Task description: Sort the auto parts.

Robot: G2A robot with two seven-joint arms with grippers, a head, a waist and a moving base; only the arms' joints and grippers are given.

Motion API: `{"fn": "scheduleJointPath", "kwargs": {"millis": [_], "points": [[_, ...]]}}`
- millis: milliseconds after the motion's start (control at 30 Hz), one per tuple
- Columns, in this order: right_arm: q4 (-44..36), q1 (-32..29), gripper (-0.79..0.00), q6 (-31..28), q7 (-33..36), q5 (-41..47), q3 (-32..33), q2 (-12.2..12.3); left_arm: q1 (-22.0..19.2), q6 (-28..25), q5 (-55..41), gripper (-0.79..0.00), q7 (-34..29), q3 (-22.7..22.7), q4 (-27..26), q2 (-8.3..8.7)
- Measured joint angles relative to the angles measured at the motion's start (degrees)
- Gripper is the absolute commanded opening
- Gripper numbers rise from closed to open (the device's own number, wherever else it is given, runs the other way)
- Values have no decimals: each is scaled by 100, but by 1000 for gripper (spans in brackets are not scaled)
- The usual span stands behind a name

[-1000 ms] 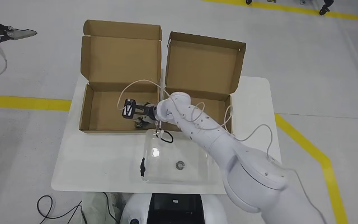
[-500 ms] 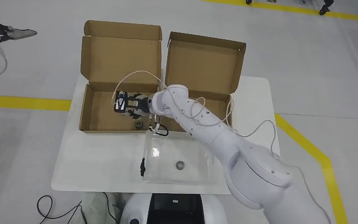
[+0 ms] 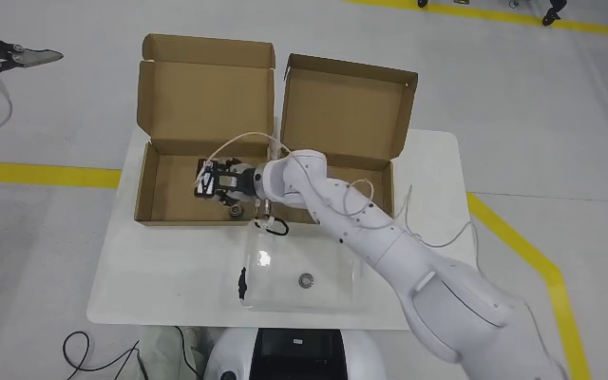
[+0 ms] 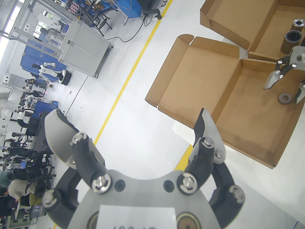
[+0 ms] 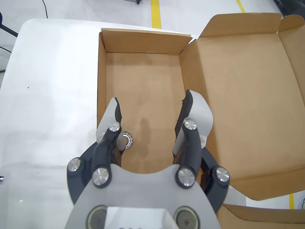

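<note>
Where two open boxes sit along the back edge of the table [image 3: 427, 190], the right gripper [image 5: 152, 98] hangs well above the left box [image 3: 166, 185], fingers spread, holding nothing. Left gripper [image 4: 129, 115] is in the air out by the table's left side, likewise spread and empty. Bearing [image 4: 284, 98] lies on the left box's floor near its front right corner, well below the right fingers.

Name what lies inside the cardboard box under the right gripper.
One metal bearing ring lies on the floor of the box, well below the open right gripper. The floor beneath the gripper's body is covered.
</note>
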Motion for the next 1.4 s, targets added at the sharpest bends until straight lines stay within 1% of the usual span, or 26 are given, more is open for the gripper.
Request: {"fn": "scheduleJointPath", "kwargs": {"millis": [167, 300, 367, 400, 500, 600, 800, 1167, 1233, 1333, 1400], "points": [[-1110, -599, -317, -58, 455, -258, 517, 388, 0, 0, 0, 0, 0, 0, 0, 0], [-2158, -1248, -311, -209, 964, -474, 1048, 716, 0, 0, 0, 0, 0, 0, 0, 0], [-2563, -1537, -305, -305, 1164, -543, 1269, 837, 0, 0, 0, 0, 0, 0, 0, 0], [-2802, -1717, -289, -377, 1275, -579, 1404, 908, 0, 0, 0, 0, 0, 0, 0, 0], [-3286, -2094, -256, -605, 1453, -653, 1669, 1051, 0, 0, 0, 0, 0, 0, 0, 0], [-3627, -2347, -225, -876, 1556, -754, 1825, 1157, 0, 0, 0, 0, 0, 0, 0, 0], [-4076, -2736, -212, -1149, 1678, -813, 2057, 1307, 0, 0, 0, 0, 0, 0, 0, 0], [-4463, -3237, -203, -1498, 1630, -946, 2247, 1510, 0, 0, 0, 0, 0, 0, 0, 0], [-4486, -3299, -231, -1545, 1616, -1007, 2244, 1541, 0, 0, 0, 0, 0, 0, 0, 0], [-4507, -3382, -243, -1623, 1645, -1130, 2224, 1586, 0, 0, 0, 0, 0, 0, 0, 0], [-4515, -3448, -292, -1631, 1658, -1185, 2232, 1617, 0, 0, 0, 0, 0, 0, 0, 0]]}}
